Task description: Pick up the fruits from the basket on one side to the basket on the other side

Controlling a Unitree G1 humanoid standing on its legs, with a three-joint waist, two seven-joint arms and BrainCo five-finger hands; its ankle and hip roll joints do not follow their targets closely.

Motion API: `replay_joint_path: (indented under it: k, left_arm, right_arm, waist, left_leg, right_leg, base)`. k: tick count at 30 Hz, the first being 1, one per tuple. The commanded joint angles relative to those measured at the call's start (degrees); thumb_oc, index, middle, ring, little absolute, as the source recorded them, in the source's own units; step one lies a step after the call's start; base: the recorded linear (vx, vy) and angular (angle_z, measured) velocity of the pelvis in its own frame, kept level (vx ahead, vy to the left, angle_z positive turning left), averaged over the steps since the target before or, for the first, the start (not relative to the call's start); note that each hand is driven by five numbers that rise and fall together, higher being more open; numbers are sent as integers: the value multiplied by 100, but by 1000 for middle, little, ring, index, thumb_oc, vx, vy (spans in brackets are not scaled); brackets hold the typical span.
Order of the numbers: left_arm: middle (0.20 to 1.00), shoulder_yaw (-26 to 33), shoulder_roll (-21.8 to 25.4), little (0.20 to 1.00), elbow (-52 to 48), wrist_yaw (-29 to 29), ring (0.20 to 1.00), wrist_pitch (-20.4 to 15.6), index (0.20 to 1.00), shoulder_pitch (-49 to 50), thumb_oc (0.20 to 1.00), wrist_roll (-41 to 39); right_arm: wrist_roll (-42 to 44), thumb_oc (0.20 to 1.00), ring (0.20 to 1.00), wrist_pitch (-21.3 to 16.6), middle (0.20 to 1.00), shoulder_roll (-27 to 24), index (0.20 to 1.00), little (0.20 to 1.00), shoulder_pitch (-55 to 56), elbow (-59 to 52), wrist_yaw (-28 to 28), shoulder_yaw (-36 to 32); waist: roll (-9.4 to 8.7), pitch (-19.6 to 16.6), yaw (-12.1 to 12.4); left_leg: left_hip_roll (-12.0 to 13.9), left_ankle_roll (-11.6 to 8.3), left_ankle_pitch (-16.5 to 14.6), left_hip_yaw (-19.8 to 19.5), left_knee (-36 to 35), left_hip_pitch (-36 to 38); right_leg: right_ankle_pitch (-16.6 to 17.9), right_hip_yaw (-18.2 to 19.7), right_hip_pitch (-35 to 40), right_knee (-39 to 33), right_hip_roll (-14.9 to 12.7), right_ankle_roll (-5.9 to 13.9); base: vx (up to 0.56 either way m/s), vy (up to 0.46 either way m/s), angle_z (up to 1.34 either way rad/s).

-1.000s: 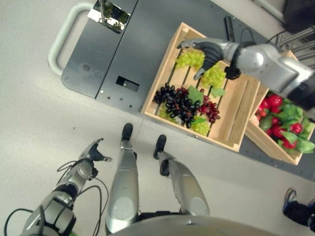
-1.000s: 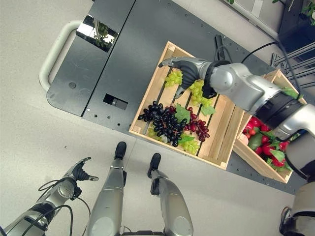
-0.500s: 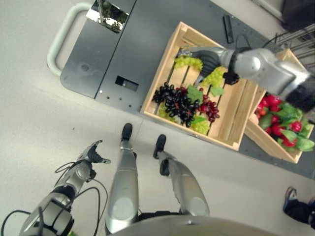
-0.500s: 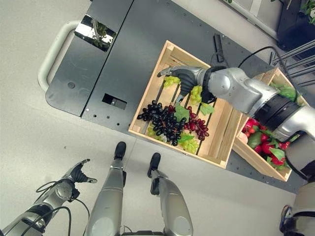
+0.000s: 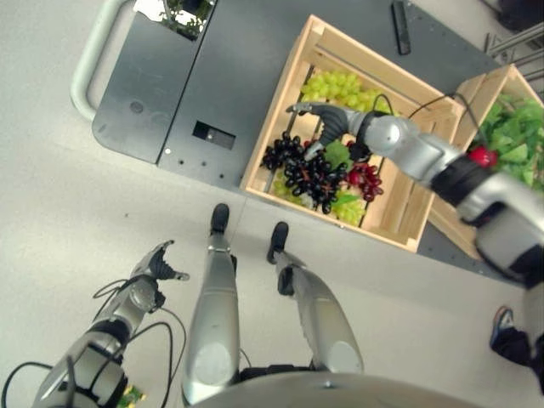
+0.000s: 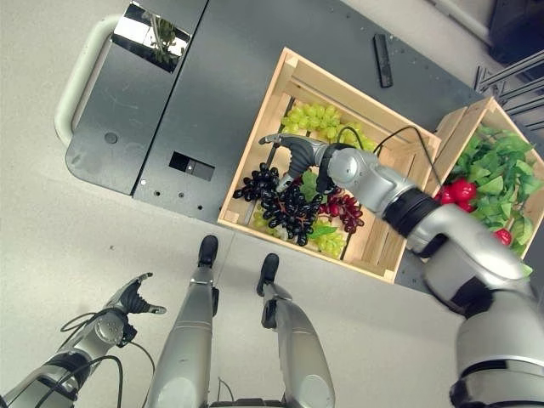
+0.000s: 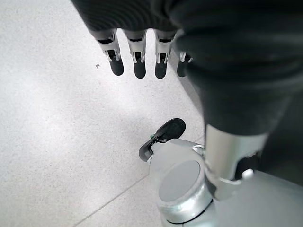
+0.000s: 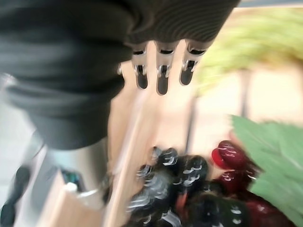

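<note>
A wooden crate on the grey cart holds green grapes at its far end. A black bunch, a red bunch and more green grapes lie nearer me. My right hand hovers open just above the black grapes, with straight fingers holding nothing. To the right, a second crate is filled with green leaves and red fruit. My left hand hangs open at my lower left over the floor.
The grey cart deck has a pale loop handle on its left end. A black bar-shaped object lies beyond the grape crate. A person's shoe shows at the lower right on the floor.
My right hand has drawn back from the green grapes at the far end and now sits over the black bunch. The green grapes lie free. The head camera has shifted.
</note>
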Motion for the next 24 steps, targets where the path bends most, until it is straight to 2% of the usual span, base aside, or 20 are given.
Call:
replay_joint_path:
  k: [1, 3, 5, 6, 8, 10, 17, 24]
  left_arm:
    - [1000, 119, -87, 1000, 59, 203, 1000, 61, 1000, -80, 1000, -174]
    - [1000, 88, -132, 1000, 103, 317, 1000, 128, 1000, -189, 1000, -255]
    - [1000, 79, -138, 1000, 128, 354, 1000, 151, 1000, -213, 1000, -261]
    - [1000, 74, -160, 1000, 170, 447, 1000, 180, 1000, -263, 1000, -276]
    - [1000, 67, -175, 1000, 191, 492, 1000, 208, 1000, -290, 1000, -283]
    - [1000, 27, -215, 1000, 214, 620, 1000, 260, 1000, -372, 1000, -309]
    - [1000, -31, -314, 1000, 240, 834, 1000, 320, 1000, -445, 1000, -344]
    - [1000, -71, -398, 1000, 317, 981, 1000, 405, 1000, -463, 1000, -304]
  right_arm:
    - [660, 1000, 1000, -62, 1000, -164, 1000, 1000, -225, 299, -432, -341]
    - [1105, 1000, 1000, -42, 1000, 319, 1000, 1000, -142, 812, -738, -776]
    - [1211, 1000, 1000, -53, 1000, 435, 1000, 1000, -120, 935, -798, -880]
    - [1556, 1000, 1000, -76, 1000, 718, 1000, 1000, -51, 1146, -999, -1149]
    - [1702, 1000, 1000, -112, 1000, 844, 1000, 1000, -30, 1263, -1080, -1272]
    - [2161, 1000, 1000, -197, 1000, 1195, 1000, 1000, 128, 1313, -1270, -1507]
    - [2902, 1000, 1000, -425, 1000, 1702, 1000, 1000, 505, 1112, -1533, -1728]
    - [3015, 1000, 1000, -499, 1000, 1836, 1000, 1000, 753, 818, -1689, -1665]
  waist:
    - [53, 265, 70]
    - [92, 265, 64]
    - [98, 265, 61]
    - [113, 265, 47]
    - [120, 265, 47]
    - [136, 265, 30]
    - [168, 265, 15]
    - [162, 265, -11]
  left_leg:
    - [-234, 155, -339, 131, 503, -62]
    - [-237, 163, -335, 138, 474, -86]
    - [-238, 165, -334, 137, 469, -91]
    - [-237, 168, -332, 139, 463, -107]
    - [-235, 169, -332, 148, 456, -107]
    - [-234, 171, -340, 155, 478, -136]
    - [-232, 170, -339, 160, 452, -143]
    - [-243, 171, -348, 152, 498, -216]
  right_leg:
    - [499, 44, -193, 124, -135, 347]
    - [493, 60, -240, 136, -127, 341]
    - [494, 62, -242, 134, -127, 339]
    - [494, 54, -265, 135, -122, 337]
    - [493, 60, -268, 131, -116, 338]
    - [486, 69, -306, 157, -106, 333]
    - [480, 61, -328, 151, -111, 340]
    - [489, 51, -387, 160, -113, 339]
  base:
    - [-2, 16, -7]
    - [2, 14, -3]
    - [0, 0, 0]
    - [0, 0, 0]
    - [0, 0, 0]
    - [0, 0, 0]
    - [0, 0, 0]
    - [0, 0, 0]
